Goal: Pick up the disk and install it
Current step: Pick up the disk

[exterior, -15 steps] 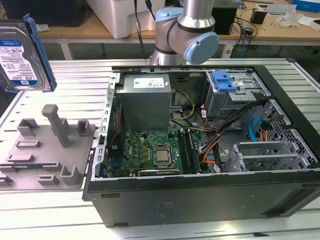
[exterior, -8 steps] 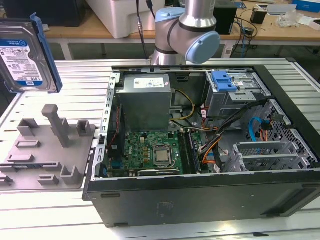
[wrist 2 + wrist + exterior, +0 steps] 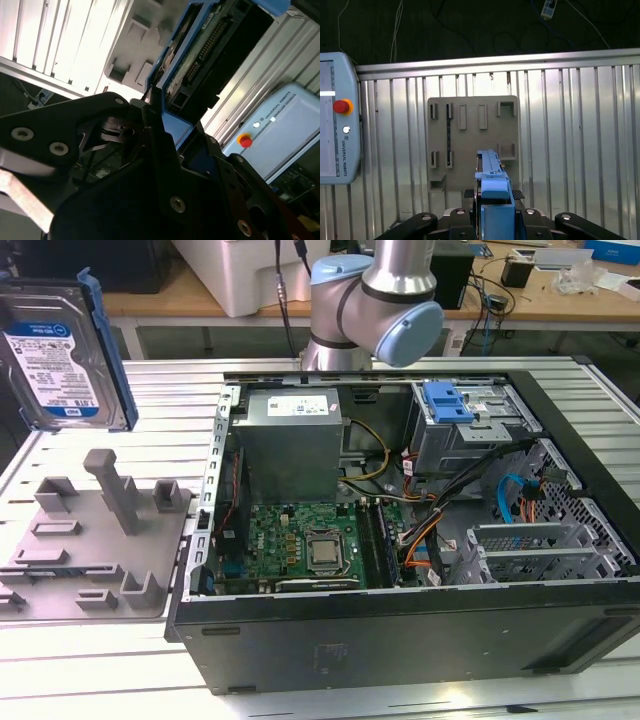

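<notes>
The disk (image 3: 65, 355), silver with a white-and-blue label and a blue plastic bracket, hangs in the air at the exterior view's far left, above the grey holder plate (image 3: 95, 540). In both wrist views my gripper (image 3: 492, 197) is shut on the disk (image 3: 492, 182), its black fingers (image 3: 150, 107) clamping the blue-edged end. The disk (image 3: 200, 55) sticks out past the fingers, connector side showing. The open computer case (image 3: 400, 630) lies at the exterior view's right, with the grey drive cage and its blue latch (image 3: 448, 403) at the back.
A grey power supply box (image 3: 290, 440) and the green motherboard (image 3: 300, 545) sit inside the case among loose cables (image 3: 440, 510). The arm's joint (image 3: 375, 295) rises behind the case. A teach pendant (image 3: 335, 120) lies on the ribbed metal table (image 3: 570, 140).
</notes>
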`<action>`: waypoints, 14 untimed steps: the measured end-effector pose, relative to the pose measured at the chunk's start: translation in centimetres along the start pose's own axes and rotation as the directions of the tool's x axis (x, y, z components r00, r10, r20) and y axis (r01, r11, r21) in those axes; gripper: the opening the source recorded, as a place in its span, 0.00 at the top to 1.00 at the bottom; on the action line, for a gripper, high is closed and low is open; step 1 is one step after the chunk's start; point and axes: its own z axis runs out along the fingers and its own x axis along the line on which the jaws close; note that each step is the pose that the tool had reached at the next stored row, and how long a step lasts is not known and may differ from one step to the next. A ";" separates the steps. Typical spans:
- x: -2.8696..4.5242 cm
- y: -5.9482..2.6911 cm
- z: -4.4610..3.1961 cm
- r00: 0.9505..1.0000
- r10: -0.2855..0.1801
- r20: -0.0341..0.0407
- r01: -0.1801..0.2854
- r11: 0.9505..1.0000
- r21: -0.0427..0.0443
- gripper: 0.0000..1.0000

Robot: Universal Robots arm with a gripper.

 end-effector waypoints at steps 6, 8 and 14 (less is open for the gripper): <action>0.99 -2.55 -0.54 1.000 -0.001 -0.001 0.001 1.000 -0.010 0.63; 1.30 -3.44 -0.75 1.000 -0.001 -0.001 0.001 1.000 -0.013 0.63; 2.09 -5.88 -1.25 1.000 -0.001 -0.002 0.001 1.000 -0.021 0.63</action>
